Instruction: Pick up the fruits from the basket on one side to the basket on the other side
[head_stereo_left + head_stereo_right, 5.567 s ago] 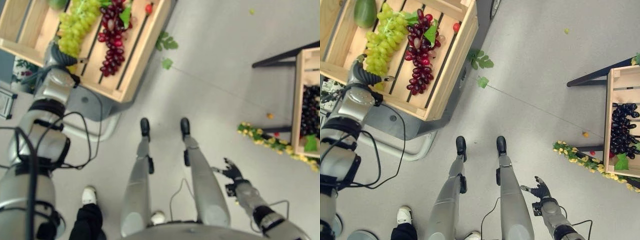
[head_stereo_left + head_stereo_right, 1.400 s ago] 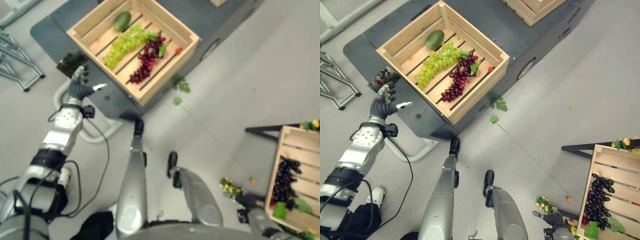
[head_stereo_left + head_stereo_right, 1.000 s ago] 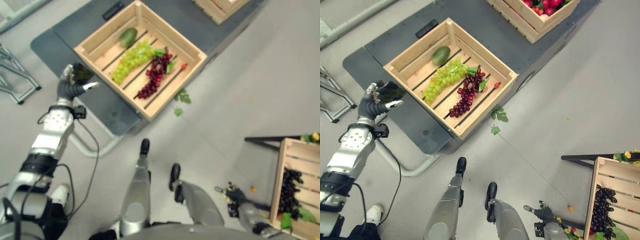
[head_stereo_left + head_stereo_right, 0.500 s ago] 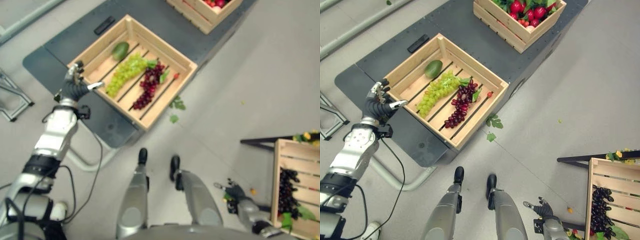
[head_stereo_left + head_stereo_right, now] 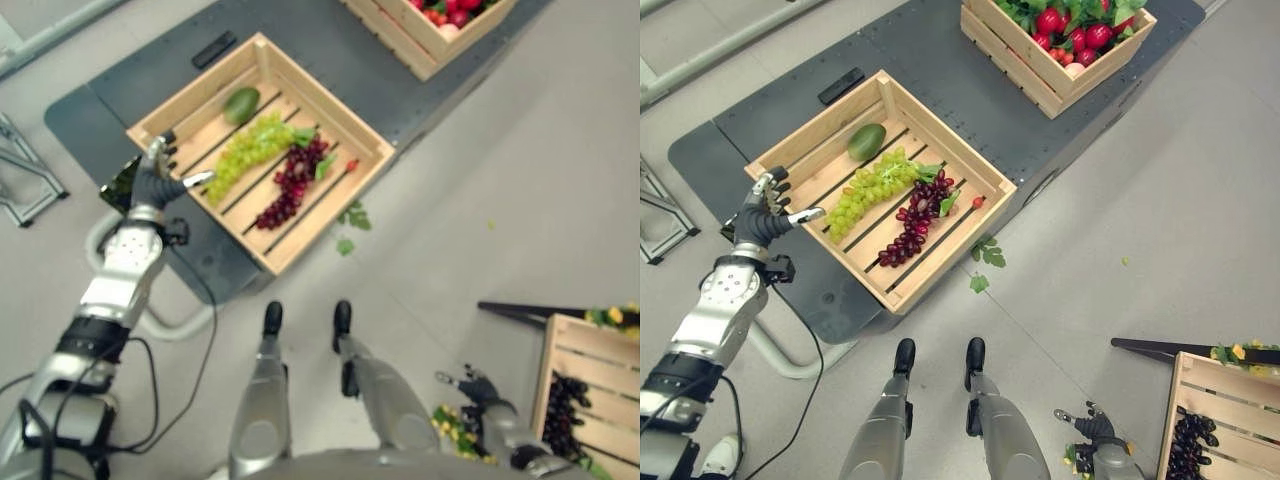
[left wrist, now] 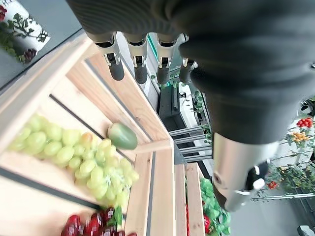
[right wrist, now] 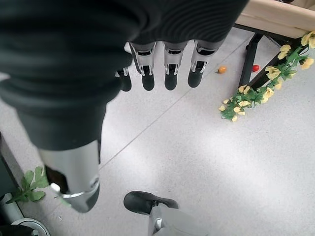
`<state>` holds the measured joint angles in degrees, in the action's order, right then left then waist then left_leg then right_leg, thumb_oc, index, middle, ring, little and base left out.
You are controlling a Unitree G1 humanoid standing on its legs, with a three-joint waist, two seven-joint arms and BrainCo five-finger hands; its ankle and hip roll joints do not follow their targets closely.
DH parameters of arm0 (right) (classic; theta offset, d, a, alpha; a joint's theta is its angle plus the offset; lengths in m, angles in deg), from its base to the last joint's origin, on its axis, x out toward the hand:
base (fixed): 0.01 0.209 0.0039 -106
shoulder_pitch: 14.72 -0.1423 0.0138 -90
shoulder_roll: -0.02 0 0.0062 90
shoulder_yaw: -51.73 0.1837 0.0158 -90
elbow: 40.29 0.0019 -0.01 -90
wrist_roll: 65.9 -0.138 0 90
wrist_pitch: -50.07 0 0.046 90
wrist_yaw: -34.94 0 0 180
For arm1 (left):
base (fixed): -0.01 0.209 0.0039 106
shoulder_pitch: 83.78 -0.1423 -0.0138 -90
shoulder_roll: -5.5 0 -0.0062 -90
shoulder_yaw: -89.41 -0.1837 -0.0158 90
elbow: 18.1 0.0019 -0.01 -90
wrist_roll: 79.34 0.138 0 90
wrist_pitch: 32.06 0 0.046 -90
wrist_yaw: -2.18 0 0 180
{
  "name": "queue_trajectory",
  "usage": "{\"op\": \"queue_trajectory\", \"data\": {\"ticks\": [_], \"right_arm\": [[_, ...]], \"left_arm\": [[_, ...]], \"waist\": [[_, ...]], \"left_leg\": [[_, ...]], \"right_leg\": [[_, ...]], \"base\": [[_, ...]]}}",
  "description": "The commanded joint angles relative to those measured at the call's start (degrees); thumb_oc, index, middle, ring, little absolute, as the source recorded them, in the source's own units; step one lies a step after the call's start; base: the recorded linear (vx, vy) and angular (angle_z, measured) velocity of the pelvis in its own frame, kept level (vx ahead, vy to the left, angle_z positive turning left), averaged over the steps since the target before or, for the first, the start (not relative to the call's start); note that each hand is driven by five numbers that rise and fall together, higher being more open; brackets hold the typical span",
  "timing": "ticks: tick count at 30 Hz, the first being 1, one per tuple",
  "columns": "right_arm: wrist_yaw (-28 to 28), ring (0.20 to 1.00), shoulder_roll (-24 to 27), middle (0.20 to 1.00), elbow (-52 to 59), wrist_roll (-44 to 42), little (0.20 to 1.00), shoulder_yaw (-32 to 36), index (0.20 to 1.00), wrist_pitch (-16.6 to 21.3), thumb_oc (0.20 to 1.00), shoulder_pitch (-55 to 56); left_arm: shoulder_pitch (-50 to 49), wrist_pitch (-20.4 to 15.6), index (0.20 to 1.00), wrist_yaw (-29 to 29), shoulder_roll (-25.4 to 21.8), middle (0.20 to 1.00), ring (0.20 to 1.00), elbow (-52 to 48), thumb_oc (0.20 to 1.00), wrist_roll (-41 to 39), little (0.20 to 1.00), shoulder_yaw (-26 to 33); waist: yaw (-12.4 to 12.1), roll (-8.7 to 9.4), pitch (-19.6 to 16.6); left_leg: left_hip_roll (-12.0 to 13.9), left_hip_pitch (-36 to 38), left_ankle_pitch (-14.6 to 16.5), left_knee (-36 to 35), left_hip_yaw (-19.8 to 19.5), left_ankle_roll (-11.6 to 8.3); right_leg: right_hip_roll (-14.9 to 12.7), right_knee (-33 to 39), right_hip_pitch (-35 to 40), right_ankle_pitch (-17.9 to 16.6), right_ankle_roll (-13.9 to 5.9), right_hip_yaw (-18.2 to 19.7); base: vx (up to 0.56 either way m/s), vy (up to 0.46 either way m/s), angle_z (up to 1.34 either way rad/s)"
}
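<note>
Three slatted wooden crates [image 5: 940, 240] are in view; the nearest one holds one green grape bunch [image 5: 868, 191], one dark red grape bunch [image 5: 915, 222], one green mango [image 5: 866, 141] and one small red fruit [image 5: 979, 202].

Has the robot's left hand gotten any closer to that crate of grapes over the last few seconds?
Yes. The left robot hand, open and empty, now hovers at the wooden crate's near-left rim beside the green grapes; a second ago it was farther out over the dark platform.

Silver and black, that's the look we're getting here.
We see the left arm [image 5: 718, 305] in silver-grey shells with dark bands between them, and the left hand [image 5: 758, 222] and right hand [image 5: 1095, 428] each wear a dark ribbed cover [image 6: 246, 59], with silver fingers [image 7: 170, 66] capped in dark tips.
</note>
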<state>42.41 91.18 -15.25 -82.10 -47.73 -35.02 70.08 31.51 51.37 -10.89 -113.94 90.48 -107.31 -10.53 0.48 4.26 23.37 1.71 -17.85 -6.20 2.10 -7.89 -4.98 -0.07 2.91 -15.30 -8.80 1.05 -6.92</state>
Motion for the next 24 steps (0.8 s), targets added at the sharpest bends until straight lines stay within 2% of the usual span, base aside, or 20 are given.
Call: {"op": "queue_trajectory", "data": {"ticks": [1,9,13,18,24], "right_arm": [[1.0,1.0,1.8,1.0,0.5,0.4,1.0,-0.4,1.0,0.8,1.0,2.7],[1.2,1.0,2.1,1.0,0.5,0.6,1.0,-2.1,1.0,0.4,1.0,2.3],[1.3,1.0,2.3,1.0,0.3,0.1,1.0,-3.0,1.0,0.4,1.0,1.8],[1.5,1.0,2.2,1.0,-0.1,-0.9,1.0,-3.8,1.0,0.5,1.0,1.3],[1.6,1.0,2.3,1.0,0.0,-1.5,1.0,-4.6,1.0,0.7,1.0,0.9]], "left_arm": [[3.9,-2.7,1.0,-1.4,-0.8,1.0,1.0,1.4,1.0,2.1,1.0,1.7],[14.1,-0.1,1.0,-1.0,-5.2,1.0,1.0,9.4,1.0,4.3,1.0,-4.8],[21.6,0.6,1.0,0.1,-7.1,1.0,1.0,14.8,1.0,6.0,1.0,-10.6],[29.6,1.7,1.0,0.6,-6.1,1.0,1.0,21.7,1.0,8.2,1.0,-16.5],[33.7,2.5,1.0,0.9,-4.1,1.0,1.0,25.4,1.0,10.3,1.0,-19.7]], "waist": [[0.2,-0.5,-3.6],[0.8,-0.9,-2.4],[1.4,-1.2,-1.4],[2.3,-1.43,-0.2],[2.9,-1.81,0.8]], "left_leg": [[-2.5,-2.8,1.3,0.5,0.9,1.8],[-2.5,-3.6,0.8,0.3,1.0,1.93],[-2.6,-4.1,0.4,0.1,1.4,2.05],[-2.9,-4.8,0.1,0.0,2.0,2.16],[-3.2,-5.5,0.1,0.2,2.8,2.31]], "right_leg": [[-2.5,-2.9,-1.5,4.4,-7.69,0.6],[-2.6,-3.6,-2.6,4.4,-7.62,0.6],[-2.7,-3.8,-3.6,4.1,-7.7,0.9],[-3.1,-3.7,-4.7,3.3,-7.83,1.6],[-3.3,-3.6,-5.8,2.6,-7.96,2.4]], "base": [[0.0,-0.016,0.06],[0.0,0.001,-0.01],[0.0,0.0,0.0],[-0.01,0.016,-0.03],[-0.01,0.023,-0.04]]}}
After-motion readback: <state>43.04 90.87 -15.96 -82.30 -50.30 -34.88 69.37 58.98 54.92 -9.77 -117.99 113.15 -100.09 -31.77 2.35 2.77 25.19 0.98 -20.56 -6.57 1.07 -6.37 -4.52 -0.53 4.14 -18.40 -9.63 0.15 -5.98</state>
